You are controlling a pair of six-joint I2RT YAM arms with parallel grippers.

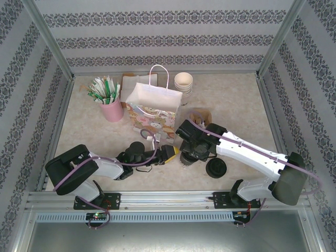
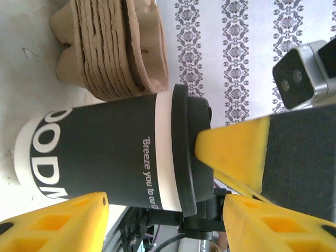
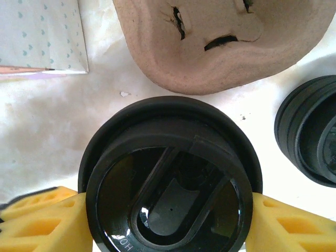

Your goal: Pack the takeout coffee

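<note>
From my station, the takeout coffee [image 2: 115, 152] stands upright near the front middle of the worktop [image 3: 47, 121], between the two arms and just in front of the patterned gift bag [image 1: 149, 122]. It is a tapered paper cup wrapped in a matte dark sleeve with white lettering. A cream band shows under the rim, and a glossy black plastic lid [image 3: 168, 194] with a raised dome and a moulded oval recess sits on top. I cannot tell whether its base rests on the surface or hangs just above it.

The right claw [image 3: 168, 210] is clenched on the takeout coffee at the lid. Its ribbed yellow fingers [image 3: 47, 220] press against opposite sides of the round rim, and the left wrist view shows one wedge-shaped tip touching the dome.

The left claw [image 2: 165, 210] is released, its yellow fingers spread wide with the cup just ahead of them. One sits low near the cup's base and the other up by the lid.

A nested stack of rough brown pulp cup carriers [image 3: 210, 47] lies just behind the cup. A stack of loose black lids [image 3: 310, 131], ridged and shiny, sits near it on the right. The worktop is pale and mottled like stone.
</note>
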